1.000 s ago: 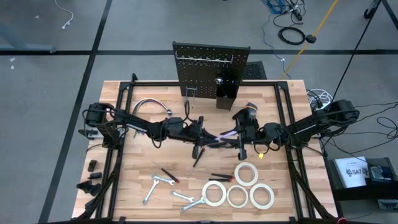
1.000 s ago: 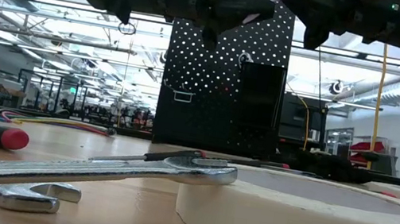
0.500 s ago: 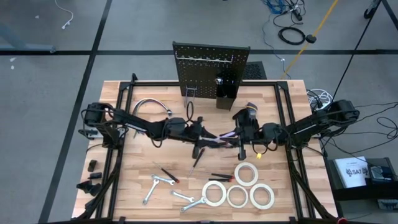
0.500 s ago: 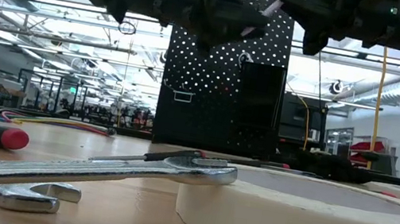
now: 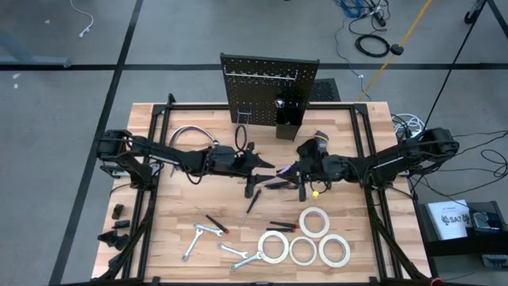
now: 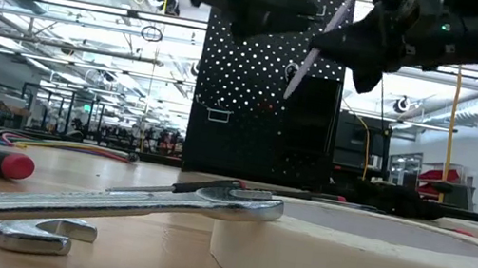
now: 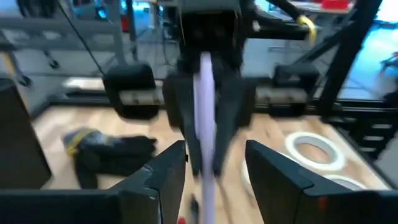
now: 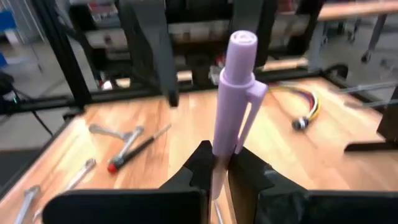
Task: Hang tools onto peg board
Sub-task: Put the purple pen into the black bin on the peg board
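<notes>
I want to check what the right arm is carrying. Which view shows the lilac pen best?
The right wrist view: the lilac pen fills it, upright, clip visible, pinched by the right end effector. The left wrist view shows it blurred, the low view as a thin slanted stick before the peg board, the high view barely.

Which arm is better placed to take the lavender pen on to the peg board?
Right. The right gripper is shut on the lavender pen above the table's middle, in front of the peg board. The left gripper stands open, holding nothing.
</notes>
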### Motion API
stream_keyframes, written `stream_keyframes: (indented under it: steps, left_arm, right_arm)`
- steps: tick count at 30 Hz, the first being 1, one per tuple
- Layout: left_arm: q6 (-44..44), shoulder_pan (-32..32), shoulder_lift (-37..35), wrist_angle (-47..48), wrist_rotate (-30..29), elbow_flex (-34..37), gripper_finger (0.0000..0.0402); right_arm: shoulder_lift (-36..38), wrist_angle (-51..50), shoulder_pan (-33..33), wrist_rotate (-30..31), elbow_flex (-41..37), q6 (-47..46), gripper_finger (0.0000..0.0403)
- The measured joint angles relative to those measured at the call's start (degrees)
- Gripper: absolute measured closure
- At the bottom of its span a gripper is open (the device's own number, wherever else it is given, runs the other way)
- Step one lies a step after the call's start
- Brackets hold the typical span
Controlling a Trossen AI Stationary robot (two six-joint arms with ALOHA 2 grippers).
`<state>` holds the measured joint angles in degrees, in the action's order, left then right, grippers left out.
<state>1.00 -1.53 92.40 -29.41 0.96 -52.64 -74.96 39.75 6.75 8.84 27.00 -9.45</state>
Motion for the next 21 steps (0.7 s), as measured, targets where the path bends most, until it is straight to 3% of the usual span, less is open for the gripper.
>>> stream_keyframes:
  steps: [5,10,14,21]
  left_arm:
    - [-1.43,0.01,0.17,6.47,-4.33,-3.32,0.0232]
    - [-1.39,-0.16,0.17,6.12,-3.91,-3.34,0.0232]
    - [2.92,0.43,0.20,4.35,2.73,-3.34,0.0232]
    - [4.52,0.56,0.20,2.30,-0.43,-3.41,0.0232]
  right_arm:
    - [-0.15,-5.57,0.10,-0.02,3.07,0.00,0.0382]
    - [-0.15,-5.82,0.08,-0.13,3.06,0.00,0.0382]
    - [-0.15,-5.79,0.08,-0.03,3.06,0.00,0.0382]
    - [-0.18,-5.34,0.08,0.04,3.06,-0.26,0.0382]
